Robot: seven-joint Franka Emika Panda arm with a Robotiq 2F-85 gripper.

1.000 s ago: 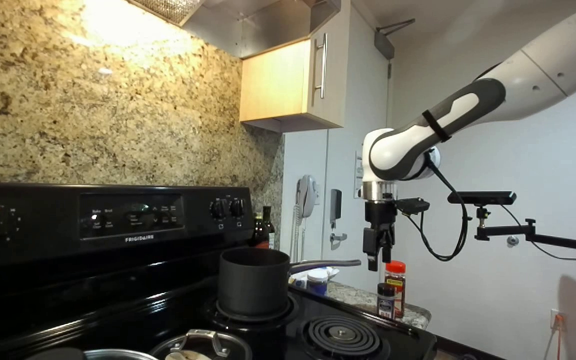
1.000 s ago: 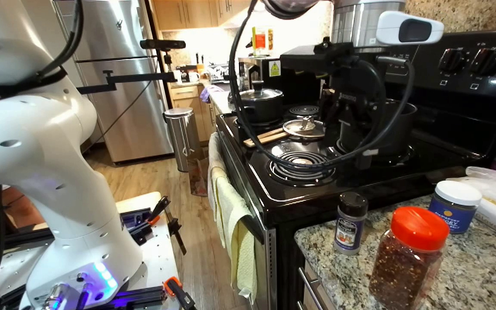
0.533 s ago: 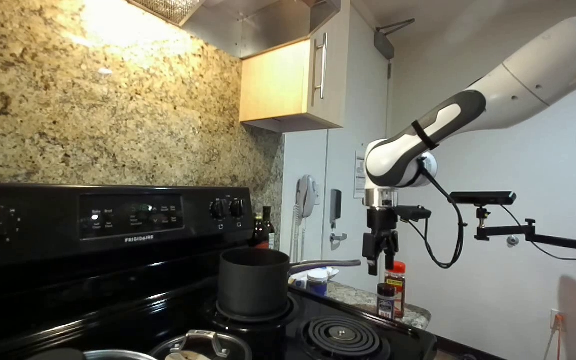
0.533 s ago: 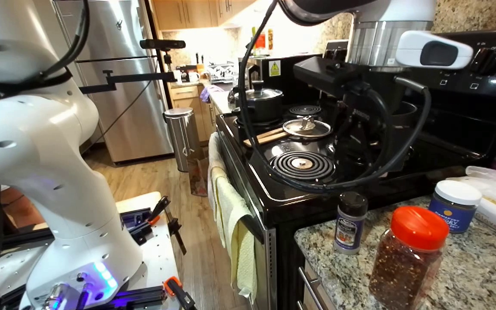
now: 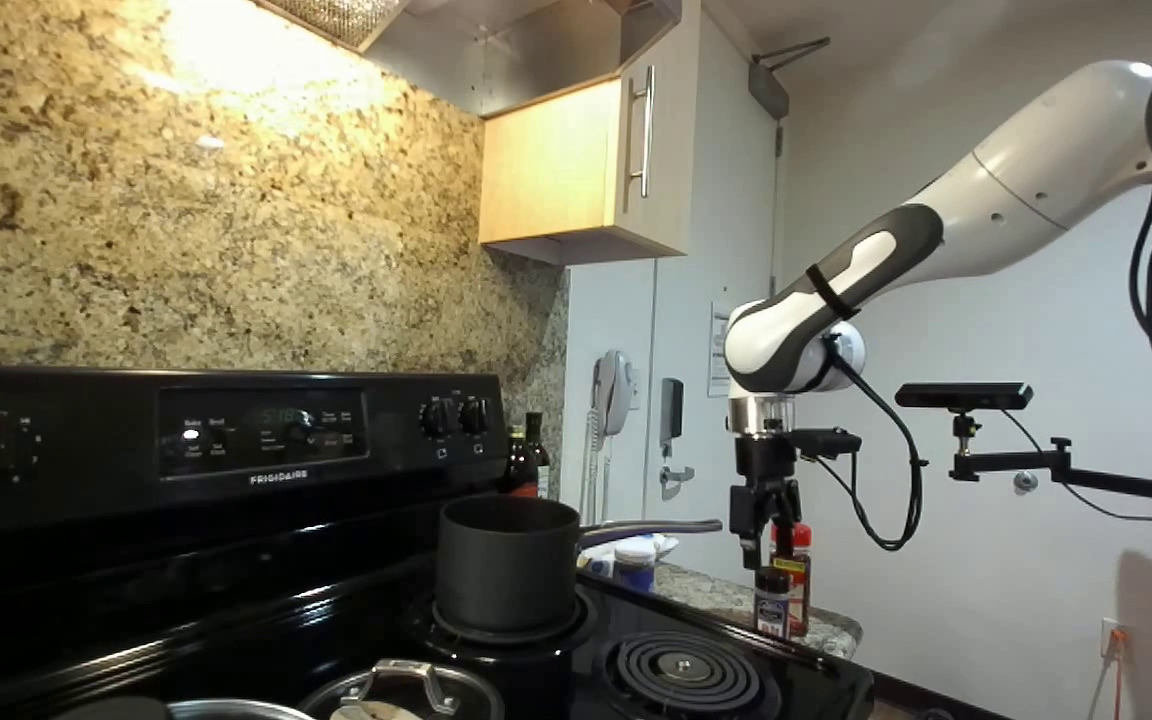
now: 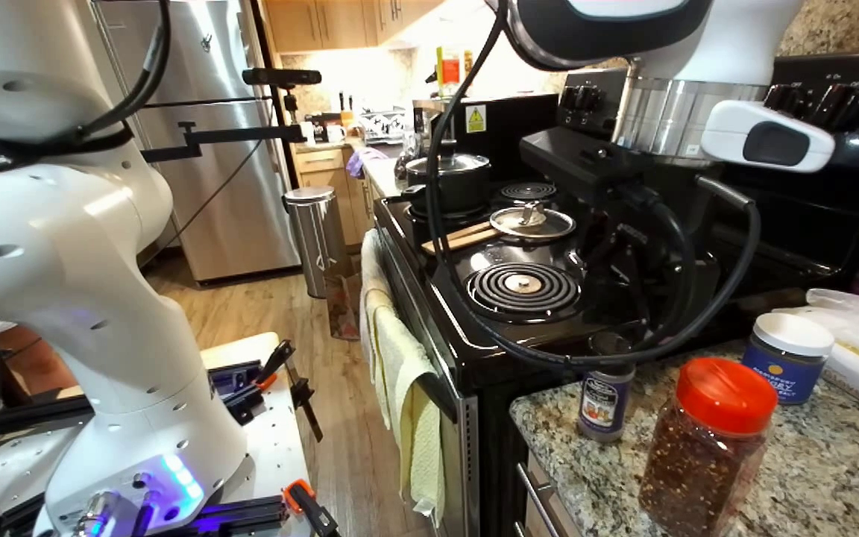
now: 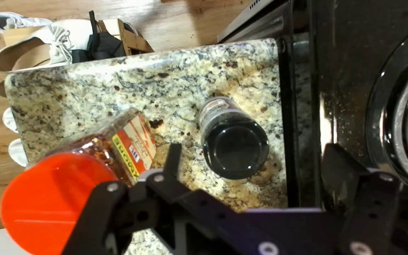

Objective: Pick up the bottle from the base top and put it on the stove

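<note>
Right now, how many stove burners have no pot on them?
1: the front burner toward the blue jar. Pots cover the others.

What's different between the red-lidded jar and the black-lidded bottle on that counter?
Size: the red-lidded jar is taller and wider than the black-lidded bottle.
Contents: the jar shows reddish flakes; the bottle's I can't make out.
Place: in the wrist view, the bottle shows within the gap of the open gripper; the jar shows left of that gap.
Shared: both stand upright, capped, on the speckled counter.
</note>
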